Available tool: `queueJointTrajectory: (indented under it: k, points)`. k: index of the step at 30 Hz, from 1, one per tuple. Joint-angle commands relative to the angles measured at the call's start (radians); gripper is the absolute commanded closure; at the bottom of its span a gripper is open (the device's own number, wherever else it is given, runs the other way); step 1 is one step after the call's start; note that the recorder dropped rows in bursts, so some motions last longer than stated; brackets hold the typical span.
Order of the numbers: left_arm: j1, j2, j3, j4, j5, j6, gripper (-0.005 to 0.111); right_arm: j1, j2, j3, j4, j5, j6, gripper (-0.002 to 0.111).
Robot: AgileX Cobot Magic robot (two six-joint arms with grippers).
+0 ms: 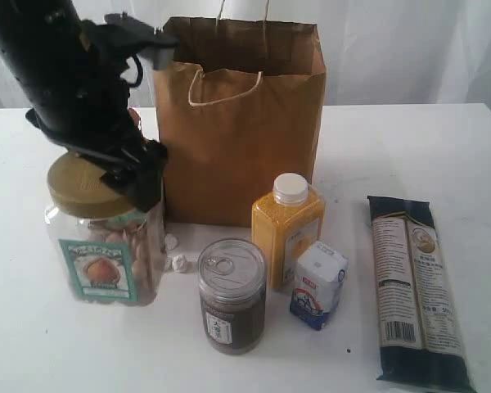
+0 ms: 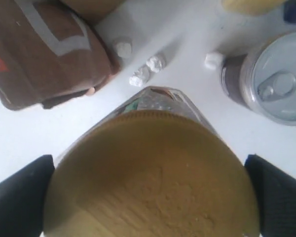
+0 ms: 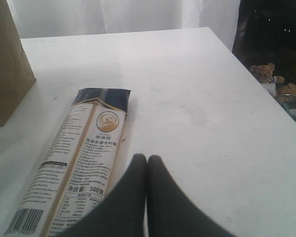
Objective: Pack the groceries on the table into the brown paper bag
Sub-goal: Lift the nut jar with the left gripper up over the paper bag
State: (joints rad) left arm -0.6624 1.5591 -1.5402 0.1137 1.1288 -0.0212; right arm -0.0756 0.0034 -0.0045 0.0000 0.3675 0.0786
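A: What is at the far left of the exterior frame?

B: Clear jar with gold lid [image 1: 106,246], held up off the table [image 1: 442,147]. Its green-framed label is showing a picture of a brown nut, but the lettering is too small to read. The left gripper [image 2: 148,197] is gripping the lid with its jaws spread wide. One black finger [image 2: 19,197] is sitting at each side of the rim.

A: Moving right?

B: Brown foil pouch [image 2: 44,49], lying at the upper left of the left wrist frame. It is showing pale grey stripes and no legible words. Brown paper bag [image 1: 241,123], standing open at top centre of the exterior frame. Dark pull-tab can [image 1: 231,295], standing at lower centre with its small label blurring out. Yellow white-capped bottle [image 1: 286,225], standing just right of the can in front of the bag. Small white-blue carton [image 1: 319,282], sitting just beside the bottle, its red-and-blue print unreadable.

A: Far right?

B: Long dark noodle packet [image 1: 417,291], lying flat. The right wrist frame is showing a round gold emblem, Chinese print, "500克" and a barcode.

A: And the other gripper?

B: The right gripper [image 3: 147,160] is hovering over the table just beside the packet, its fingers pressed together and holding nothing.
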Motion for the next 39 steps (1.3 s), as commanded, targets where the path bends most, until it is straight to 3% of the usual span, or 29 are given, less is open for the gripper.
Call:
queueJointTrajectory:
  k: [1, 22, 30, 39]
  points:
    - [-0.002, -0.011, -0.115, -0.029, 0.092, 0.003, 0.107, -0.001, -0.003, 0.005, 0.000, -0.005, 0.004, 0.108]
    - [-0.002, -0.013, -0.483, -0.367, 0.083, 0.223, 0.107, -0.001, -0.003, 0.005, 0.000, -0.005, 0.004, 0.108]
    - [-0.002, -0.013, -0.542, -0.469, -0.133, 0.290, 0.107, -0.001, -0.003, 0.005, 0.000, -0.005, 0.004, 0.108]
    - [-0.002, -0.011, -0.544, -0.476, -0.447, 0.367, 0.107, -0.001, -0.003, 0.005, 0.000, -0.005, 0.004, 0.108]
